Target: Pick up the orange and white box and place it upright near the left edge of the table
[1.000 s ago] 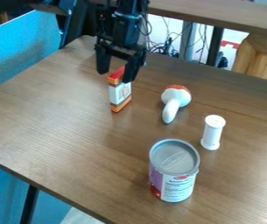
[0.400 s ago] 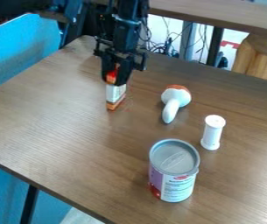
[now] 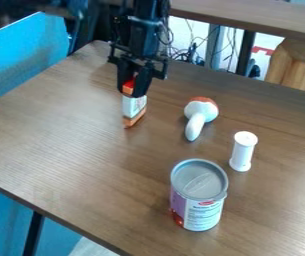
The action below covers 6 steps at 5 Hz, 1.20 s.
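The box (image 3: 134, 106) was small and narrow, white around the middle with some print on it, orange at the bottom and red-orange toward the top, where the gripper (image 3: 133, 92) held it and partly hid it. It stood on end, tilted slightly, at the far part of the table (image 3: 61, 135), though I couldn't tell whether its bottom edge touched the wood.

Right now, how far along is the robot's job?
Gripping looks done: the black two-finger gripper pinches the slim orange-and-white box near its top. In hand: that box, roughly upright; whether it's lifted, I can't tell. Probably left: moving it, then releasing it, since the fingers hold it.
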### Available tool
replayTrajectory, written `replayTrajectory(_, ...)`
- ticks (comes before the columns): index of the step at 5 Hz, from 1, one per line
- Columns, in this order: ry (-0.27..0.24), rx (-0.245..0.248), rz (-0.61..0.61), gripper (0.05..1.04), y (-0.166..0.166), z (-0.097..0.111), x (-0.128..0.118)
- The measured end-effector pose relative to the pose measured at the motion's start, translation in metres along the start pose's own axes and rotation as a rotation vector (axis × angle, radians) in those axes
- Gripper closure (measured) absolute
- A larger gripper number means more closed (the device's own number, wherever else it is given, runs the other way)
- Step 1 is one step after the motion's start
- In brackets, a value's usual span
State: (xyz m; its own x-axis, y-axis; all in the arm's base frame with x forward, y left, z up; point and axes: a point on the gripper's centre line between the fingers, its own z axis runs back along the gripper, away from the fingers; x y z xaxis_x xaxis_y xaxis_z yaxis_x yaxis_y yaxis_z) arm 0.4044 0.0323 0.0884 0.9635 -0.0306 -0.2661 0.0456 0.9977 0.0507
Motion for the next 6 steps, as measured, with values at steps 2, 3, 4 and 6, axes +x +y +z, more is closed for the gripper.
replayTrajectory(2,0.049,0.055,0.028,0.692,0.047,0.004,-0.073)
replayTrajectory(3,0.097,0.044,0.073,0.692,0.084,-0.008,-0.092)
replayTrajectory(4,0.113,0.072,0.144,0.692,0.123,-0.001,-0.107)
replayTrajectory(6,0.151,0.069,0.192,0.692,0.158,-0.046,-0.117)
